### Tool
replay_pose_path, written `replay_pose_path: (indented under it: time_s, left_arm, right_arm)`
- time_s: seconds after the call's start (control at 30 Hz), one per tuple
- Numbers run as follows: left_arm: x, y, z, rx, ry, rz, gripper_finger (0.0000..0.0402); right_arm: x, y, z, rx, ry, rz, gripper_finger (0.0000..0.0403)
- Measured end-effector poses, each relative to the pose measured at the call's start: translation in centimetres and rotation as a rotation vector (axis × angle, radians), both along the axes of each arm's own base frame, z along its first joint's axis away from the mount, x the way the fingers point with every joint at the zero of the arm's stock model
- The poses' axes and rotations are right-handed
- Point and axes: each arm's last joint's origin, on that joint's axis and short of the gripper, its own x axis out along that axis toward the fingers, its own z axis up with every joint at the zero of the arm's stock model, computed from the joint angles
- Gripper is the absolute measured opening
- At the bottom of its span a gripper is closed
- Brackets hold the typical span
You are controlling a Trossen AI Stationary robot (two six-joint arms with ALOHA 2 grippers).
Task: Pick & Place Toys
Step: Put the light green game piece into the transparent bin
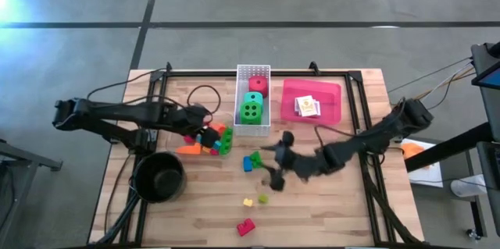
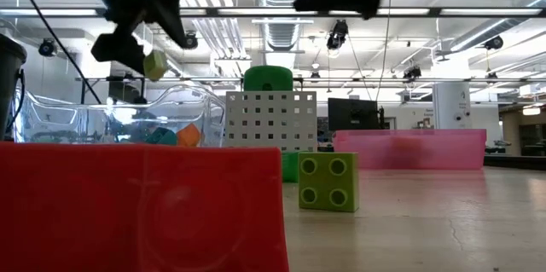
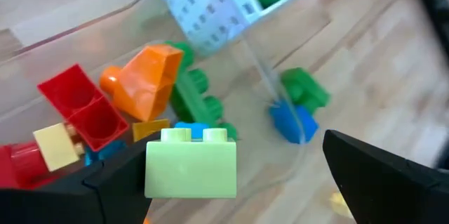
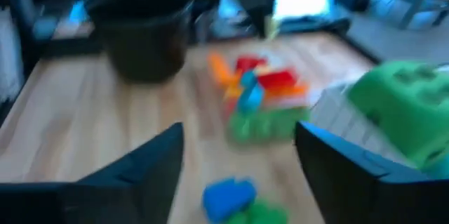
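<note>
My left gripper (image 3: 231, 182) hangs open above a pile of bright bricks (image 1: 211, 138) inside a clear container (image 2: 128, 118). A light green brick (image 3: 189, 162) is up in the air with it, beside one finger, and shows high in the low view too (image 2: 154, 65). My right gripper (image 4: 238, 161) is open with nothing between its fingers. It hovers over the table's middle (image 1: 277, 163), near a blue and green brick (image 1: 251, 161). A red die (image 1: 258, 85) and a green die (image 1: 251, 108) sit in the white basket (image 1: 239, 97). My left gripper has the light green brick's end (image 3: 151, 164) against the inner side of one finger (image 3: 105, 182). The other finger (image 3: 379, 175) stands well apart from it. The brick sits level, studs up, clear of the pile below. What keeps it there does not show.
A black pot (image 1: 160, 177) stands near the left front. A pink tray (image 1: 332, 101) with a card pack (image 1: 307, 107) lies right of the basket. Loose yellow (image 1: 248, 201), green (image 1: 263, 198) and red (image 1: 246, 226) bricks lie toward the front.
</note>
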Motion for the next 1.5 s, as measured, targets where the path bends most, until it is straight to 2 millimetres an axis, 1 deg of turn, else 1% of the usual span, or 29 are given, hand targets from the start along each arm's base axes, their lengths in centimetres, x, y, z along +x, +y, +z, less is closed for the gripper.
replay_pose_path:
  time_s: [0.1, 0.2, 0.3, 0.37, 0.4, 0.43, 0.53, 0.6, 0.67, 0.7, 0.8, 0.93, 1.03, 1.17, 1.23, 1.37, 1.5]
  left_arm:
    - [-0.5, 0.0, 0.8, -0.005, -0.051, 0.007, 0.0385]
    - [-0.9, 0.1, 1.5, -0.033, -0.106, 0.072, 0.0385]
    - [-0.7, 0.1, 1.7, -0.043, -0.142, 0.087, 0.0385]
    - [-0.6, 0.0, 1.8, -0.045, -0.15, 0.058, 0.0385]
    - [-0.6, 0.0, 1.8, -0.044, -0.149, 0.037, 0.0385]
    - [-0.6, 0.0, 1.7, -0.035, -0.141, 0.007, 0.0385]
    - [-0.7, -0.2, 1.6, -0.012, -0.124, -0.069, 0.0385]
    - [-0.7, -0.4, 1.3, 0.002, -0.116, -0.096, 0.0385]
    - [-0.8, -0.4, 0.9, 0.01, -0.098, -0.114, 0.0385]
    - [-0.8, -0.4, 0.7, 0.016, -0.095, -0.123, 0.0385]
    - [-1.0, -0.4, -0.1, 0.039, -0.067, -0.155, 0.0385]
    - [-1.1, -0.3, -0.7, 0.077, -0.052, -0.152, 0.0385]
    - [-0.9, -0.3, -0.7, 0.127, -0.077, -0.173, 0.0385]
    - [-0.5, -0.3, -0.5, 0.167, -0.12, -0.223, 0.0385]
    - [-0.6, -0.3, -0.6, 0.169, -0.116, -0.233, 0.0385]
    - [-0.6, -0.3, -0.6, 0.171, -0.118, -0.236, 0.0385]
    - [-0.4, -0.3, -0.4, 0.185, -0.146, -0.242, 0.0385]
  right_arm:
    - [1.4, -3.1, 0.9, 0.045, -0.081, -0.081, 0.0197]
    - [2.6, -6.5, 1.5, 0.176, -0.165, -0.119, 0.0136]
    - [4.2, -8.9, 1.2, 0.276, -0.232, -0.09, 0.0074]
    - [5.4, -10.1, 0.5, 0.31, -0.244, -0.09, 0.0033]
    - [6.1, -10.6, 0.3, 0.315, -0.24, -0.09, 0.0021]
    - [6.8, -11.1, 0.0, 0.318, -0.231, -0.106, 0.0017]
    - [8.7, -12.4, -0.3, 0.351, -0.23, -0.115, 0.0012]
    - [9.8, -12.9, -0.1, 0.366, -0.229, -0.061, 0.0009]
    - [10.9, -13.3, 0.6, 0.385, -0.229, -0.009, 0.0008]
    - [11.4, -13.5, 1.0, 0.388, -0.213, 0.005, 0.0008]
    - [12.5, -14.1, 1.3, 0.342, -0.09, 0.037, 0.0008]
    - [13.4, -14.2, 1.8, 0.288, 0.061, 0.013, 0.0008]
    - [14.1, -14.1, 2.2, 0.24, 0.092, 0.063, 0.0008]
    - [14.4, -14.0, 2.5, 0.141, 0.141, 0.13, 0.0008]
    - [14.1, -14.3, 2.2, 0.153, 0.184, 0.119, 0.0008]
    - [14.1, -14.6, 2.3, 0.147, 0.175, 0.115, 0.0008]
    - [14.5, -14.6, 2.7, 0.136, 0.119, 0.218, 0.0008]
